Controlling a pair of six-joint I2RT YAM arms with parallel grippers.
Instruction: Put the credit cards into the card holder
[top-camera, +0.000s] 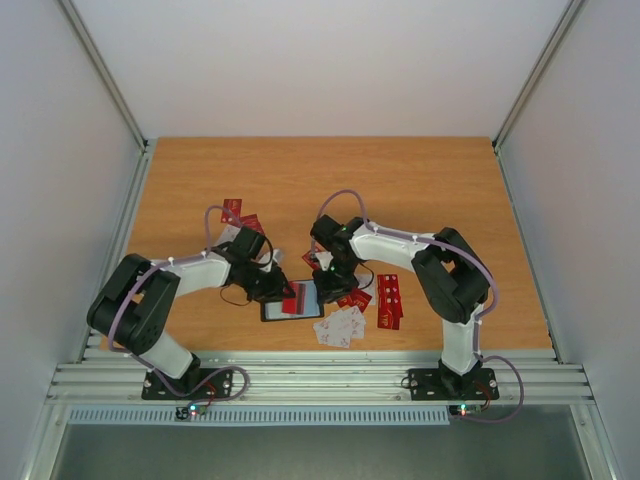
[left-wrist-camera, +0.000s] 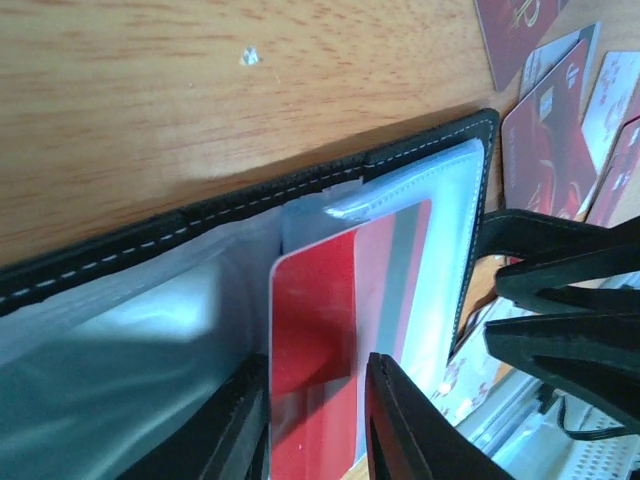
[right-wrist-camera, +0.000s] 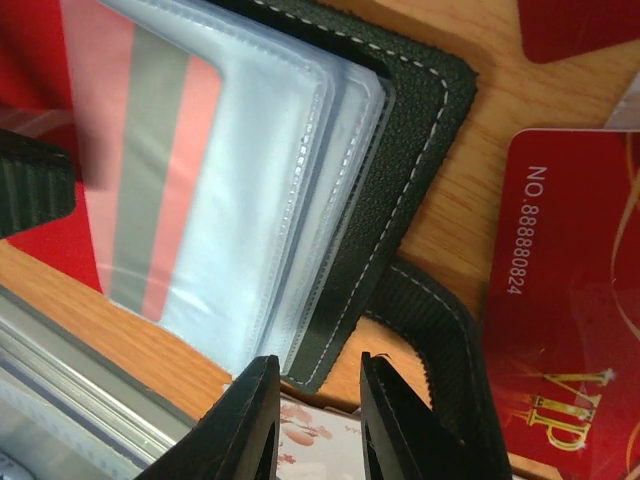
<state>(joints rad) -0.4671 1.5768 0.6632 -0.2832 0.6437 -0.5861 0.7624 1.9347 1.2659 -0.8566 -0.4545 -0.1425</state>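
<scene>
1. Left gripper (left-wrist-camera: 315, 365): nearest the left wrist lens. Its fingers are parted narrowly, standing astride a red credit card (left-wrist-camera: 310, 330) that lies flat beneath them. No clamp on the card shows.
2. Red credit card: partly inside a clear plastic sleeve (right-wrist-camera: 270, 180) of the card holder (left-wrist-camera: 250, 205), with its bright part outside the sleeve. Judged thin, stiff, very light and slick against the plastic. It is best pushed home by its exposed edge, or pinched across both faces near that edge.
3. Card holder: black with white stitching, lying open on the counter (left-wrist-camera: 200, 90) between the two arms, toward the near edge. The sleeves look soft and floppy. The holder is judged light enough to skid under a push unless a cover is pinned down.
4. Right gripper (right-wrist-camera: 315, 362): at a stitched corner of the holder, fingers narrowly apart with that corner showing in the gap. I cannot tell whether it pinches the cover or merely stands over it.
5. Loose credit cards: a red "VIP" card (right-wrist-camera: 570, 330) lies just beside the holder. Red cards (top-camera: 388, 300) and white cards (top-camera: 340, 325) lie to the right and front, and a few more red ones (top-camera: 240, 215) lie behind the left arm. Flat on the wood, they are judged hard to get under, so lift each by one edge.
</scene>
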